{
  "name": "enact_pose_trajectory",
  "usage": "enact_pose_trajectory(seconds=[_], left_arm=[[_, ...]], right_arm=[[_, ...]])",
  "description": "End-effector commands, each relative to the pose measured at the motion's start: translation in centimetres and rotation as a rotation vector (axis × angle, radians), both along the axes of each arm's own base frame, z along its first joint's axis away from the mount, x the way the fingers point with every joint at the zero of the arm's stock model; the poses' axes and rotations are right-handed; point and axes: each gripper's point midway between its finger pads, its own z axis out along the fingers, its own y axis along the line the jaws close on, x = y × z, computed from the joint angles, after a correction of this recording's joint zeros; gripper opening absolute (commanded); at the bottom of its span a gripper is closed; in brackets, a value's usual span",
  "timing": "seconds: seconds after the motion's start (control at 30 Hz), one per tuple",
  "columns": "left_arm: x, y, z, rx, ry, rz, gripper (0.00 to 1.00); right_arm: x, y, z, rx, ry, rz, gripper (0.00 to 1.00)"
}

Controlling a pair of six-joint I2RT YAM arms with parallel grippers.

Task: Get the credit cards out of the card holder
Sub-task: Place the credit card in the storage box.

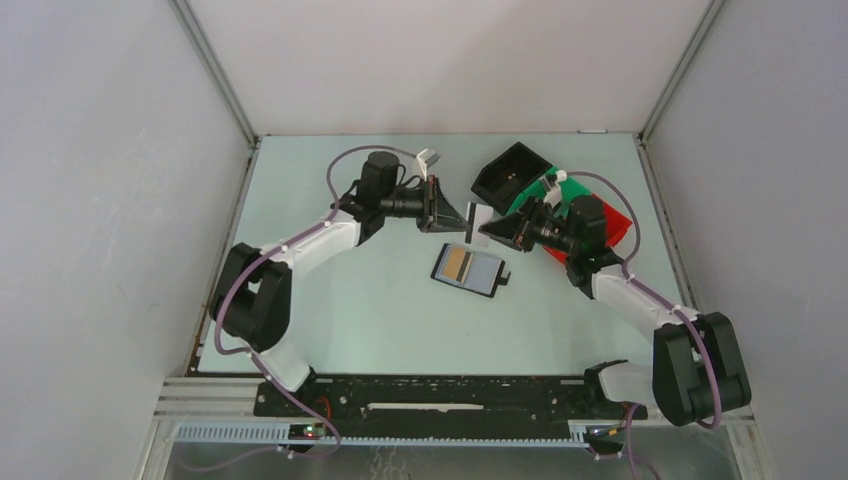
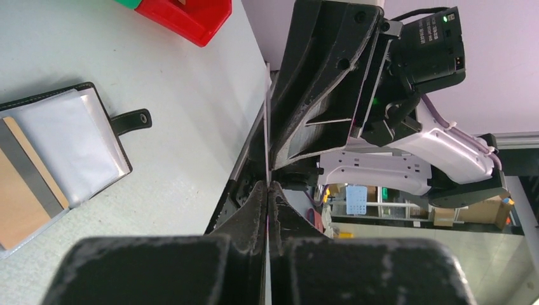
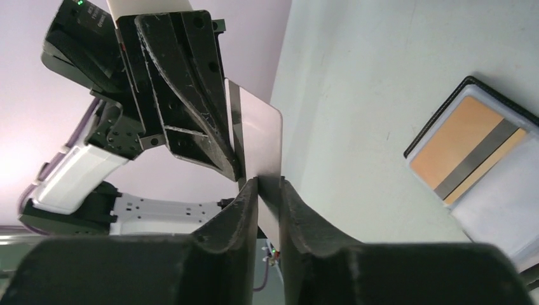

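The black card holder lies open on the table between the arms, with an orange-tan piece in one pocket; it also shows in the left wrist view and the right wrist view. Above and behind it, a pale grey credit card hangs in the air between both grippers. My left gripper is shut on the card, seen edge-on. My right gripper faces it, its jaws narrowed around the card's other end with a gap still showing.
A black open bin stands at the back right of the table. A red bin and a green piece lie under the right arm. The enclosure's walls stand on three sides.
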Motion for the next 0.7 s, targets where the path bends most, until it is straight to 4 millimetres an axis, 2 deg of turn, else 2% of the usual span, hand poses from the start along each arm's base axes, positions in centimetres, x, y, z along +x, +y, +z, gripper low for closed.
enact_pose_trajectory(seconds=[0.0,0.03,0.1,0.17,0.23,0.3,0.37,0.5,0.67], left_arm=[[-0.3,0.1,3.6,-0.066,-0.08,-0.019,0.0],[-0.3,0.2,3.5,-0.061,-0.082,-0.018,0.0],[-0.1,0.2,3.3,-0.041,-0.081,-0.006,0.01],[0.2,0.4,2.9,-0.004,-0.079,0.01,0.16],[0.4,0.6,2.4,0.038,-0.07,0.024,0.37],[0.7,1.2,1.7,0.1,-0.072,0.047,0.49],[1.2,1.8,1.4,0.148,-0.087,0.082,0.53],[2.2,3.3,0.6,0.212,-0.093,0.164,0.53],[2.8,5.2,-0.5,0.27,-0.081,0.241,0.54]], right_arm=[[-0.3,0.2,1.0,0.004,-0.047,-0.002,0.15],[-0.2,0.0,0.9,-0.011,-0.043,-0.019,0.02],[0.0,-0.6,0.7,-0.055,-0.035,-0.064,0.0],[0.5,-1.5,0.6,-0.11,-0.03,-0.128,0.0],[1.1,-2.8,0.4,-0.179,-0.006,-0.205,0.0],[1.9,-4.9,-0.2,-0.269,0.041,-0.318,0.0],[2.8,-7.4,-0.8,-0.377,0.092,-0.446,0.0],[4.4,-12.2,-1.7,-0.635,0.185,-0.641,0.0],[7.3,-16.3,-2.4,-0.89,0.309,-0.813,0.0]])
